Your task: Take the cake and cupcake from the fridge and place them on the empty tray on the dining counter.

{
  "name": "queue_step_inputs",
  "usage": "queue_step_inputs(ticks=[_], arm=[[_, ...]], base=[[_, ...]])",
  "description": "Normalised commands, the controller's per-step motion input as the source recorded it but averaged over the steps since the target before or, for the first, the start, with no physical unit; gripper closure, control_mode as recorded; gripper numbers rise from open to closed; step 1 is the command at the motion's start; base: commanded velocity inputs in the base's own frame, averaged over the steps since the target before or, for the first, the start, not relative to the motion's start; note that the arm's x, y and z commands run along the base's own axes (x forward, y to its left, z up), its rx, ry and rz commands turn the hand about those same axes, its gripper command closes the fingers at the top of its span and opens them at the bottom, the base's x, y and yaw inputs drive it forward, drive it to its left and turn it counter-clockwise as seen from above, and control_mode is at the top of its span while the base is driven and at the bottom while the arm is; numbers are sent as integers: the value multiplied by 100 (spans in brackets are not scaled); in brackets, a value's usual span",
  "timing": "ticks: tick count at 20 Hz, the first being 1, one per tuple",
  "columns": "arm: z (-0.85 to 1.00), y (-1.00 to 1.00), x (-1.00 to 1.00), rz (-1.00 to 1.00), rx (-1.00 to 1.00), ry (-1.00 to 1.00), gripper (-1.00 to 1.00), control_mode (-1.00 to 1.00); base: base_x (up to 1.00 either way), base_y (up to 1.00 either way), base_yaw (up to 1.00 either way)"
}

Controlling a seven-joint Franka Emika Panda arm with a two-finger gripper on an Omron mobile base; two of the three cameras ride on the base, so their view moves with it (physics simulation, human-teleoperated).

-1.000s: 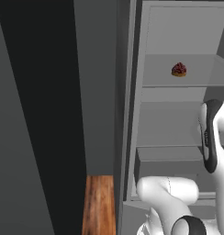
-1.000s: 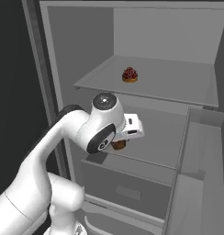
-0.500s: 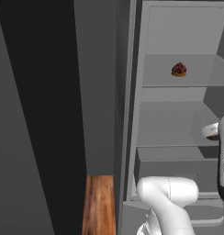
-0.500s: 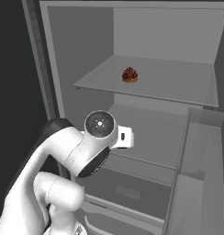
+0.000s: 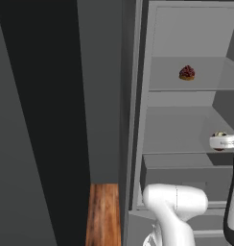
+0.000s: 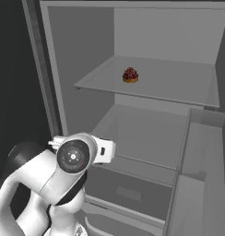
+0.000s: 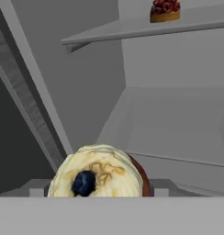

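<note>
Grey walls and grey shelves make up the inside of the tall matte grey fridge, whose door stands open. On its upper shelf sits the small round dark brown cake with a dark red top, alone, toward the left part of the shelf and well back from the front edge; the left base view also shows it there, and the hand view catches it at its top edge. The lower shelf lies bare in the right base view, with a grey drawer under it.

Close before the hand camera is the brown cupcake with a cream swirled top and a dark blue berry, seated between the fingers, which are closed on it from either side. From the left base view the cupcake peeks just above the white gripper, near the lower shelf's front right. A strip of brown wooden floor shows left of the fridge.
</note>
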Motion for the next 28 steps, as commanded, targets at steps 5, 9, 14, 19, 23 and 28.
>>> queue_step_inputs(ticks=[5, 9, 14, 19, 23, 28], arm=[[0, 16, 3, 0, 0, 1, 100, -100], [0, 0, 0, 0, 0, 0, 100, -100], [0, 0, 0, 0, 0, 0, 100, 100], [0, 0, 0, 0, 0, 0, 100, 100], [0, 0, 0, 0, 0, 0, 100, 100], [0, 0, 0, 0, 0, 0, 100, 100]], base=[[0, 0, 0], [0, 0, 0], [-50, -12, 0], [-94, -9, 0], [-100, -13, 0], [-100, -29, -4]])
